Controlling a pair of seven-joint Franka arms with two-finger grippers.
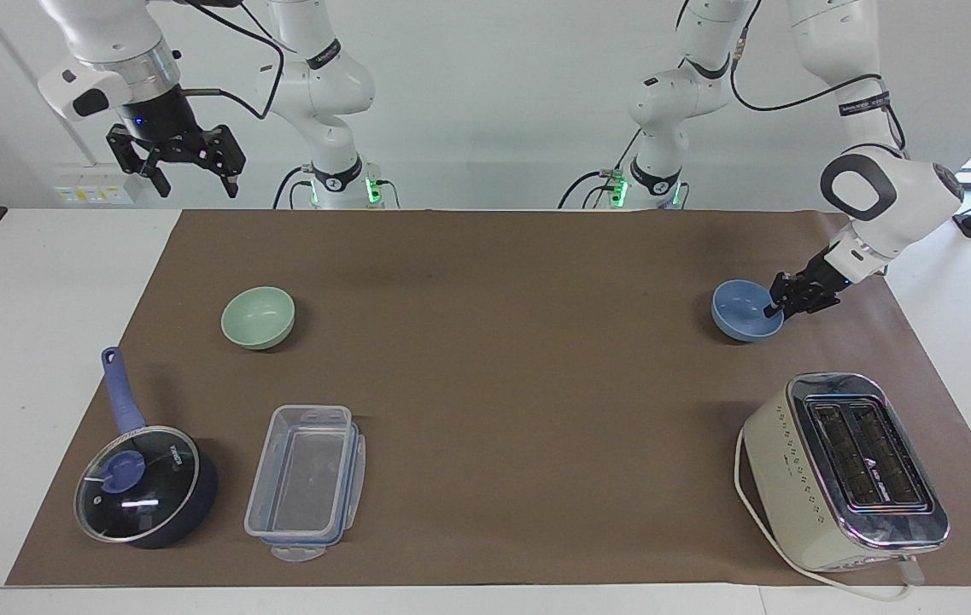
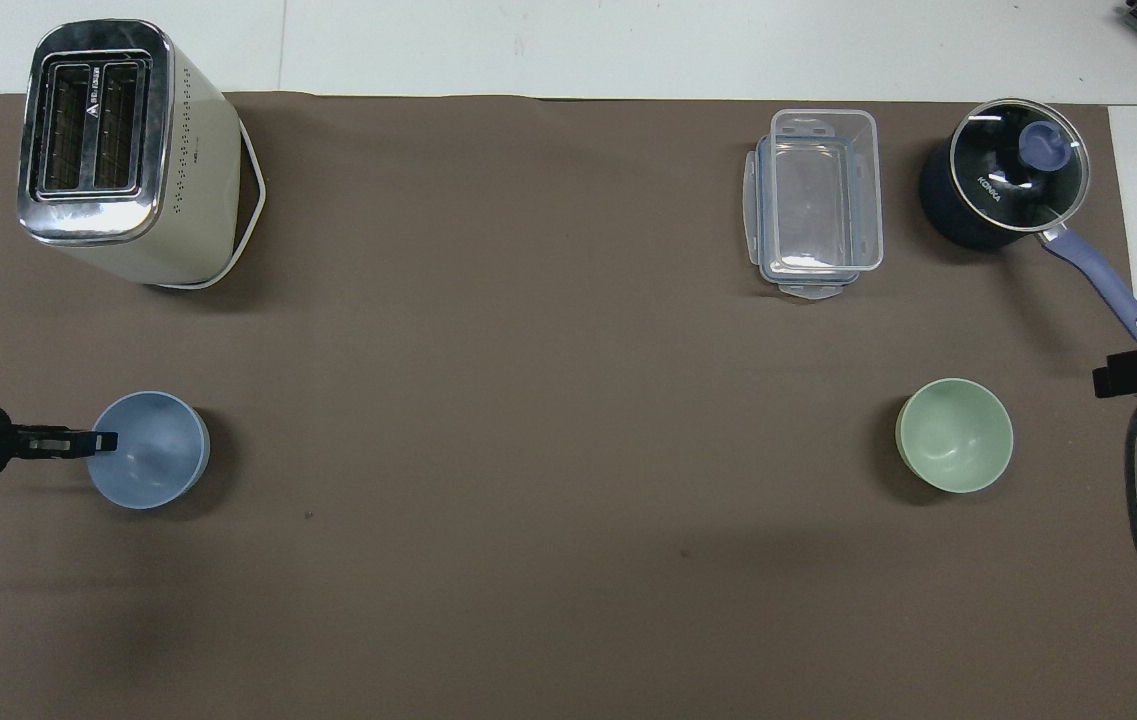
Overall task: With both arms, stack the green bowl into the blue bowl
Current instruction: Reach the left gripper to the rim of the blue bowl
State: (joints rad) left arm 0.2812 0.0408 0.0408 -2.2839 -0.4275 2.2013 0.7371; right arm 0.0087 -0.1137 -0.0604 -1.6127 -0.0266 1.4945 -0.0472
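The left gripper (image 1: 780,309) sits at the rim of the blue bowl (image 1: 742,313) near the left arm's end of the worktop; whether it grips cannot be told. The right gripper (image 1: 191,178) hangs spread wide over its near corner, waiting. The green bowl (image 1: 258,317) rests toward the right arm's end.

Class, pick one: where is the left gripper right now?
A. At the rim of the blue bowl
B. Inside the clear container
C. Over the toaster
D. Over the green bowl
A: the left gripper sits at the rim of the blue bowl, at the left arm's end of the table.
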